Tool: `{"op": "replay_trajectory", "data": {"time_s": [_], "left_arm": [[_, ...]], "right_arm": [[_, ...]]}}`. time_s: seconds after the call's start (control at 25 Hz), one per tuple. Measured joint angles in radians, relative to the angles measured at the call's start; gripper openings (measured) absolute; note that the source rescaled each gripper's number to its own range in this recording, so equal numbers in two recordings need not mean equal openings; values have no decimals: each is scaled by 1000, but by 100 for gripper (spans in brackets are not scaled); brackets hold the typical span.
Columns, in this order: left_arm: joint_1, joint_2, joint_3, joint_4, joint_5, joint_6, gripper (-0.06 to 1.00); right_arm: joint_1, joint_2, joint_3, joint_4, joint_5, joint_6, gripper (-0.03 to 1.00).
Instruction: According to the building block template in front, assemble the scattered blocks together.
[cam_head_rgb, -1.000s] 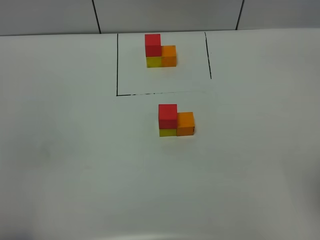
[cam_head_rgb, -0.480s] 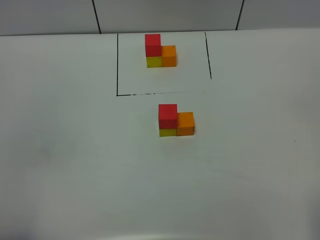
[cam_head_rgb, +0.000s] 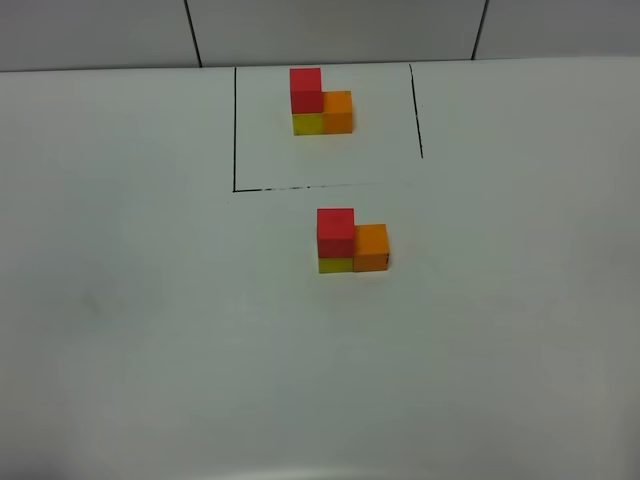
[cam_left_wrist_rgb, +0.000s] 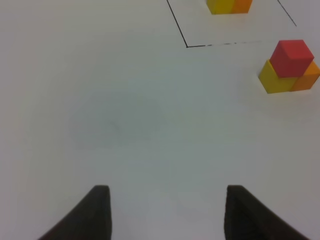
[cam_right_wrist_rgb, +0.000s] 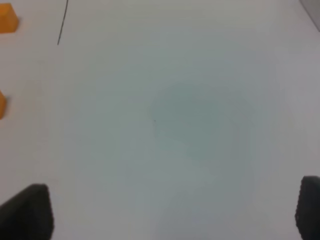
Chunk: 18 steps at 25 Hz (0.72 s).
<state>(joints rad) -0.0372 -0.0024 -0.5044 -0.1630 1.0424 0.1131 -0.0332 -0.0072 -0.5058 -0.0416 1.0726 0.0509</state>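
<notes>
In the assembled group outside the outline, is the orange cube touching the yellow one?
Touching. The exterior high view shows the orange cube flush against the yellow cube, no gap; the left wrist view agrees.

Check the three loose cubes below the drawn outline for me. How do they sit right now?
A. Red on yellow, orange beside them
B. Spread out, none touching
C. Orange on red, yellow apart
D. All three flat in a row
A: the red cube sits on top of the yellow cube, with the orange cube right beside them, the same layout as the group inside the outline.
</notes>
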Motion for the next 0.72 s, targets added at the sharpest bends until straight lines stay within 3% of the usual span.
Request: {"op": "replay_trajectory", "data": {"time_s": [0.72], "left_arm": [[0, 0, 0, 0, 0, 0, 12]], "right_arm": [[0, -1, 8, -1, 1, -4, 87]]}}
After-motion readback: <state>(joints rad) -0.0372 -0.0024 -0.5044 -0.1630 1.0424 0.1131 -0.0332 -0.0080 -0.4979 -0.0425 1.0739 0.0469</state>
